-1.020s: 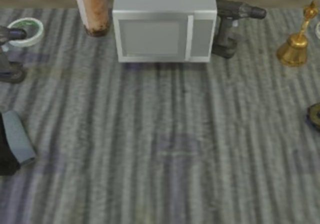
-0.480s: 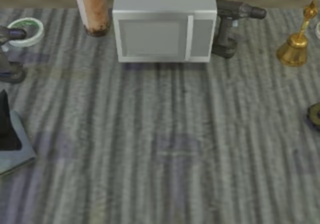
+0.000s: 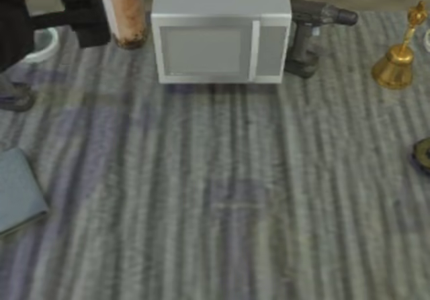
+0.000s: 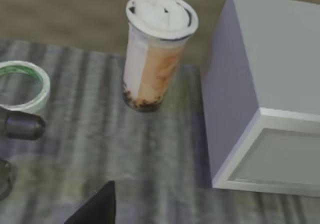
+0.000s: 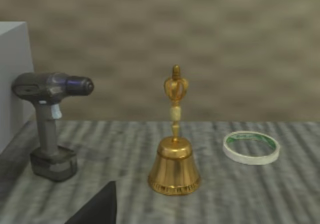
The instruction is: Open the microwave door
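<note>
From the top view, the left arm (image 3: pixel 47 18) reaches in at the far left corner of the tabletop (image 3: pixel 222 199), a dark mass above the table's back edge, just left of a tall cup (image 3: pixel 123 11) with a white lid and brown-and-cream contents. How wide its jaws stand cannot be told here, and nothing is seen in them. The microwave (image 3: pixel 222 28) stands at the back centre, front facing the near edge. The microwave door (image 3: pixel 205 50) lies flush with the front, closed, its thin handle strip just left of the narrow control panel (image 3: pixel 272 48). A dark power drill (image 3: pixel 310 35) stands just beside the microwave's right wall. A gold bell (image 3: pixel 398 55) stands well to the right. A grey flat object (image 3: pixel 19 192) lies at the left edge. The right arm is out of this view.

In the left wrist view the camera looks down on the cup (image 4: pixel 157 53), upright, apart from the microwave (image 4: pixel 270 88). A white tape ring (image 4: pixel 22 86) lies flat on the tabletop left of the cup. Only a dark finger tip (image 4: pixel 97 209) shows at the frame's edge, touching nothing; the jaws' opening cannot be told.

In the right wrist view the drill (image 5: pixel 50 124), the bell (image 5: pixel 175 144) and a second tape ring (image 5: pixel 251 147) stand apart from one another. One dark finger tip (image 5: pixel 97 209) shows, so the opening cannot be told.
</note>
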`<state>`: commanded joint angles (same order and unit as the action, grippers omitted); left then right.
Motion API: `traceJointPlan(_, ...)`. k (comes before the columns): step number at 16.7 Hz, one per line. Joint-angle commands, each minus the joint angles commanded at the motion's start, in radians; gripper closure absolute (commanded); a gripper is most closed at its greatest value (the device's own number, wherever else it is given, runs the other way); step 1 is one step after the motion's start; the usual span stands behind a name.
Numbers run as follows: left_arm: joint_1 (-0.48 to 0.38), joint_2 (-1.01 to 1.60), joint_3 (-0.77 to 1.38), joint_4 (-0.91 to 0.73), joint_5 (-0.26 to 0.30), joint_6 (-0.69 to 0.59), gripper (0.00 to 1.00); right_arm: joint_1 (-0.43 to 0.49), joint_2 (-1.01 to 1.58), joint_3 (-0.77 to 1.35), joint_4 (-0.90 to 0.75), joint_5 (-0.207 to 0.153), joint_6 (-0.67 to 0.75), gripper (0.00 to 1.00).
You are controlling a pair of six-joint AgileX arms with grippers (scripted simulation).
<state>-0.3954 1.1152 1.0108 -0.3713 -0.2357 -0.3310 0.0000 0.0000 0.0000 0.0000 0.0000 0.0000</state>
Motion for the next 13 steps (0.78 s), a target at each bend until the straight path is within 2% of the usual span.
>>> traceJointPlan(7, -0.229, 0.721, 0.628, -0.201, -0.136, -0.209, 0.0, 0.0, 0.0, 0.0, 0.0, 0.0, 0.0, 0.0)
traceJointPlan(13, -0.35, 1.069, 0.906, -0.339, -0.21, -0.304, 0.0, 0.0, 0.0, 0.0, 0.0, 0.0, 0.0, 0.0)
